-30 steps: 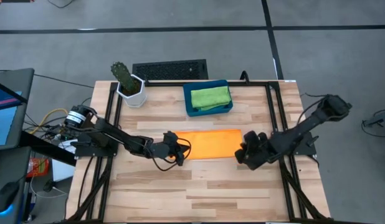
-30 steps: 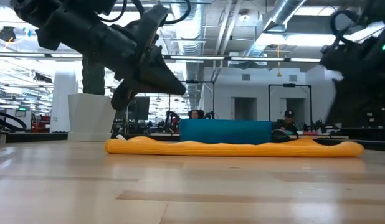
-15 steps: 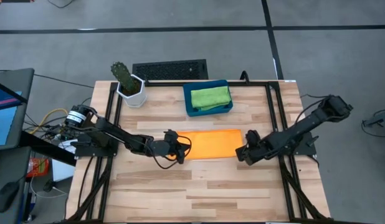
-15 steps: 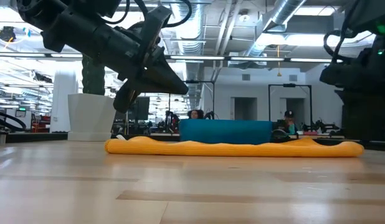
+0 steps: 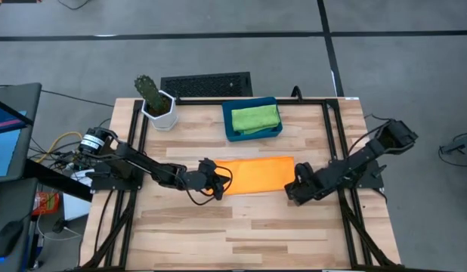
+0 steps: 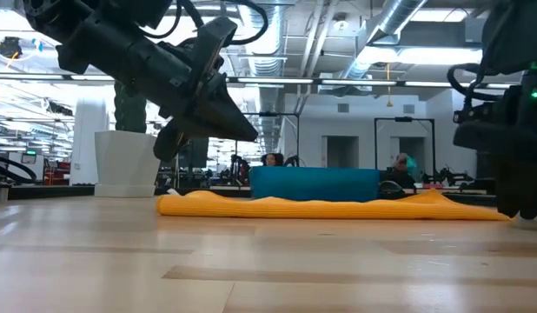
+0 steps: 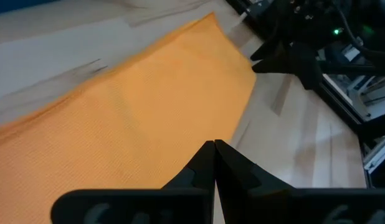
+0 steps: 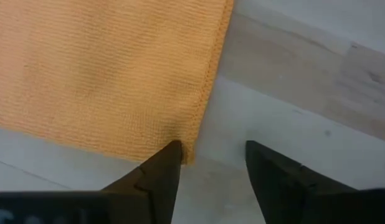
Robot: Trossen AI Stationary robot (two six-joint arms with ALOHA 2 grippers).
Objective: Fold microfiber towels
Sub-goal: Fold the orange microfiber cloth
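High view: the orange towel (image 5: 252,174) lies flat at the middle of the tabletop (image 5: 241,234), folded into a long strip. The left gripper (image 5: 217,183) hovers just above the strip's left end with its fingers pressed together, holding nothing. The right gripper (image 5: 292,191) sits low at the strip's right near corner, fingers spread, one fingertip (image 8: 169,152) at the towel's edge. A green towel (image 5: 255,118) rests in the dark-blue tray (image 5: 229,130) near the far edge.

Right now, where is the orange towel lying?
In the high view the orange towel lies flat mid-table, just in front of the blue tray, between the left pincer and the right pincer.
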